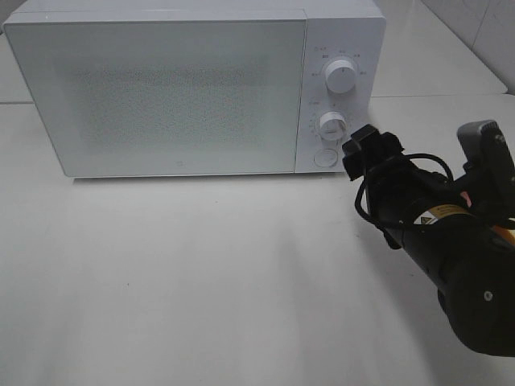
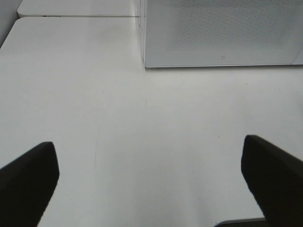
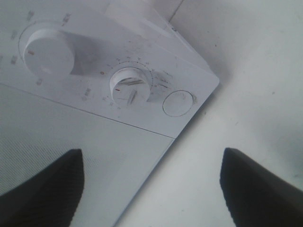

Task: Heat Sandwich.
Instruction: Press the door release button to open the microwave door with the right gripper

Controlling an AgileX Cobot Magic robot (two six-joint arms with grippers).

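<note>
The sandwich is out of view in every frame. A white microwave (image 1: 169, 88) stands at the back of the table with its door shut. Its panel has an upper knob (image 1: 341, 76), a lower knob (image 1: 331, 125) and a round button (image 1: 323, 156). My right gripper (image 1: 354, 154) is open and empty, just right of the button and a little in front of the panel. The right wrist view shows the lower knob (image 3: 130, 85) and the button (image 3: 177, 103) beyond the open gripper (image 3: 151, 156). My left gripper (image 2: 147, 142) is open and empty over bare table, facing the microwave's left front corner (image 2: 144, 64).
The white table (image 1: 201, 265) stretches in front of the microwave. A second white table surface (image 1: 434, 56) lies behind at the right. The right arm (image 1: 451, 241) fills the right side of the exterior view.
</note>
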